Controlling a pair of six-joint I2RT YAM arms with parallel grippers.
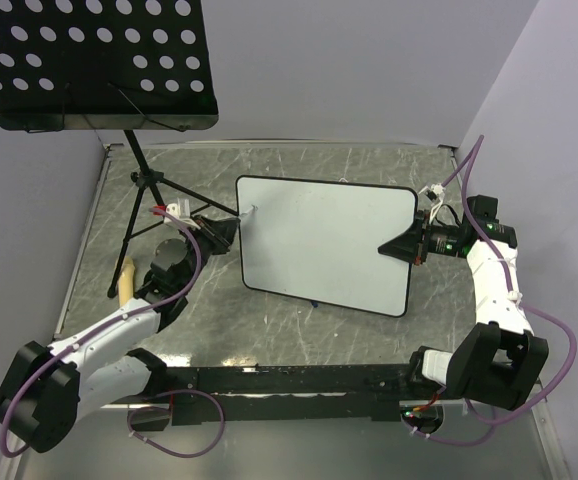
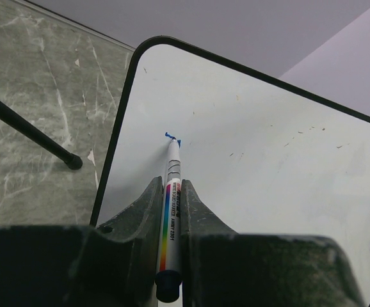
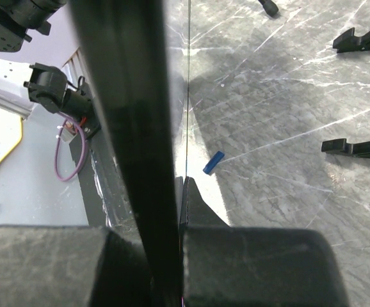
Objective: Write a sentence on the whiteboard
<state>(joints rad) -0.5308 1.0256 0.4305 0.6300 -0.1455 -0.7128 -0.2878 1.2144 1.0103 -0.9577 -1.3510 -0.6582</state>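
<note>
At the near left, the left arm reaches forward, its end effector closed on a marker. The left wrist view shows the white barrel, with its rainbow stripe, clamped between the two fingers and pointing away from the camera. The marker's tip touches the whiteboard near its upper left corner, just inside the black frame. A short blue stroke sits at the tip, and it is all of the sentence that shows. The rest of the white face bears only faint specks.

At the near right, the right arm bends inward, and its end effector is closed on the whiteboard's right edge, about halfway up. In the right wrist view the frame runs edge-on between the fingers.

The whiteboard spans the middle of the grey marbled worktop, between the two end effectors. Whether its lower edge rests on the worktop I cannot tell. Beyond it in the right wrist view, a small blue piece and two black pieces lie apart on the worktop.

Farther left, a tripod leg ends in a rubber foot on the worktop, just beside the board's left edge. At the far left, a black perforated stand tray hangs over the corner
</note>
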